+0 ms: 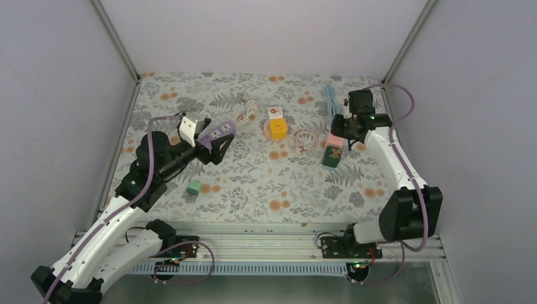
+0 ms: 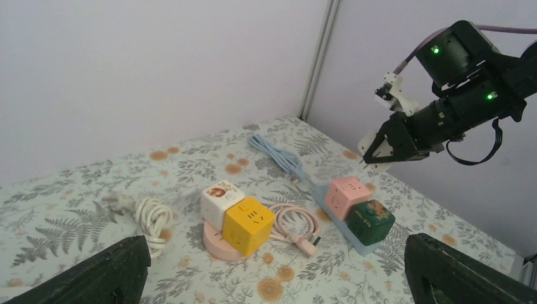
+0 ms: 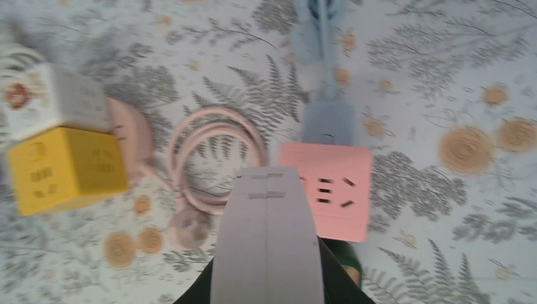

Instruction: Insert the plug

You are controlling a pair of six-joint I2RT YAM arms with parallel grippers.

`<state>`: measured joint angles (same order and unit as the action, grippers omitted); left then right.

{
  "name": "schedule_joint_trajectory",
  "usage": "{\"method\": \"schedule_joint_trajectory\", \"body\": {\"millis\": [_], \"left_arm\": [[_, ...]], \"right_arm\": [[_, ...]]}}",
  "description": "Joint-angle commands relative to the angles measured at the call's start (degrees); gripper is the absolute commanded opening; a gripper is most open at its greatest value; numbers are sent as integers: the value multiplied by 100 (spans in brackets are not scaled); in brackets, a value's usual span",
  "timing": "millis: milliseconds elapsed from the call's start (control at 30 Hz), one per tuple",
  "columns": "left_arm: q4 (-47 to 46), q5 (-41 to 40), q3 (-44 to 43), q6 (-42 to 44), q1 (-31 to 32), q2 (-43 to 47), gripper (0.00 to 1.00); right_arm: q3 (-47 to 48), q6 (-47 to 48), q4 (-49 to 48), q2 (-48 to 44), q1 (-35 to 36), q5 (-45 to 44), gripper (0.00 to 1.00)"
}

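A pink plug on a coiled pink cable lies on the floral table between two socket sets. It also shows in the right wrist view. A pink socket cube and a green cube sit on a blue base. My right gripper is shut on a white plug, hovering well above the pink cube's left edge; it also shows in the top view. My left gripper is open and empty, raised over the table's left side, facing the sockets.
A yellow cube and a white cube sit on a round pink base. A white coiled cable lies to the left of them, a blue cable at the back right, a small green cube near left.
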<state>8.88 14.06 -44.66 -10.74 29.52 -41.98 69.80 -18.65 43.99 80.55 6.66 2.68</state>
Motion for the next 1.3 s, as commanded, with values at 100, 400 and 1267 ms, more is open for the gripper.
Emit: {"method": "schedule_joint_trajectory", "body": {"millis": [100, 400, 1267], "left_arm": [[46, -72, 78, 203, 19, 67, 100], [140, -24, 71, 211, 19, 57, 100], [245, 105, 19, 224, 19, -241, 100]], "right_arm": [[183, -11, 451, 340, -53, -801, 3], [507, 84, 866, 934, -110, -713, 4], [832, 156, 721, 1619, -318, -475, 4]]}}
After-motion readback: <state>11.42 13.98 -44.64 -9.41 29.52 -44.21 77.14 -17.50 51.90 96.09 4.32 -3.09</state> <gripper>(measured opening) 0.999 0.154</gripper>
